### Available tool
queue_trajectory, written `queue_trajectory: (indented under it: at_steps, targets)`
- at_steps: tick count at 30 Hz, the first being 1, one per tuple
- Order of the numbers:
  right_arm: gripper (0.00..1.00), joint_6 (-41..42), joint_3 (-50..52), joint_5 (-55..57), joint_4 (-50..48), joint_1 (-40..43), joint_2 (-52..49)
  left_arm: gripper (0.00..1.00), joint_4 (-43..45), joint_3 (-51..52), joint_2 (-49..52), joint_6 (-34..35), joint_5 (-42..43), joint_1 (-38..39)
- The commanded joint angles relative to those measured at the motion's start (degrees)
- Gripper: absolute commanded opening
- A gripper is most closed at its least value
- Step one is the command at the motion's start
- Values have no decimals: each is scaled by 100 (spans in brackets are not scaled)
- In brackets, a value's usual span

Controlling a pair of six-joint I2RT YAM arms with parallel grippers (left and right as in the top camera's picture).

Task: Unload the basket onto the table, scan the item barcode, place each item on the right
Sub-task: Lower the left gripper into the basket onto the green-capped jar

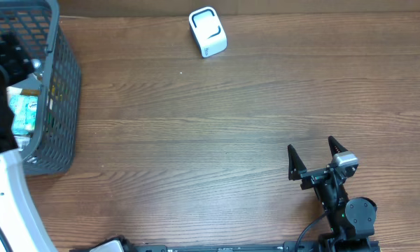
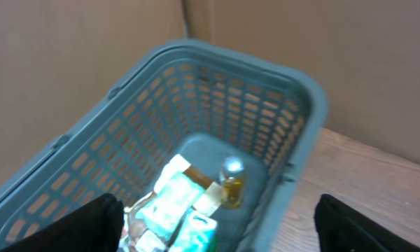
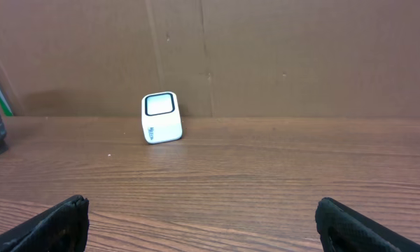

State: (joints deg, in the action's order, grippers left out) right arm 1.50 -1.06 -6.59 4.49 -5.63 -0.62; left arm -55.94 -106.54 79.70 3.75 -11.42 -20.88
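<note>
Left gripper (image 2: 217,210) above basket (image 2: 301,91); right gripper (image 3: 203,210) far from it; both apart, empty. Bottle (image 2: 232,183) inside looks rigid, slick: pinch its body.

**Surroundings: table, basket, backing panels**

The wooden table (image 1: 196,126) has a brown top with the grain running across the overhead view. A grey-blue plastic basket (image 1: 68,84) stands upright on it at the far left, mouth upward, and is partly cut off by the picture's edge. Its walls are an open lattice of small slots under a smooth rim with rounded corners. Plain brown cardboard panels (image 3: 301,56) stand along the table's back edge, with vertical seams visible between them. The same cardboard rises just behind the basket.
</note>
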Motion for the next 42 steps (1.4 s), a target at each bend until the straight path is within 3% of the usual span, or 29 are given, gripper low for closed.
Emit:
queue_trajectory:
  at_steps: [1, 9, 14, 17, 27, 34, 42]
  targets:
    - [100, -7, 61, 50, -24, 24, 46, 100, -50, -96, 208, -37, 730, -470]
    - [100, -7, 61, 50, -24, 24, 46, 99, -225, -96, 686, -35, 1917, -1563]
    - [100, -7, 61, 50, -24, 24, 46, 99, -389, -92, 970, -249, 1945, -1971]
    - [100, -7, 61, 50, -24, 24, 46, 100, -662, -70, 1209, -671, 1943, -1998]
    - [100, -7, 61, 50, -24, 24, 46, 99, -1099, 37, 2406, -866, 2118, -1917]
    - [100, -7, 61, 50, -24, 24, 46, 100, -1180, 37, 3220, -1451, 2651, -1766]
    - [100, -7, 61, 50, -24, 24, 46, 100, -1241, 42, 3845, -1534, 2415, -1521]
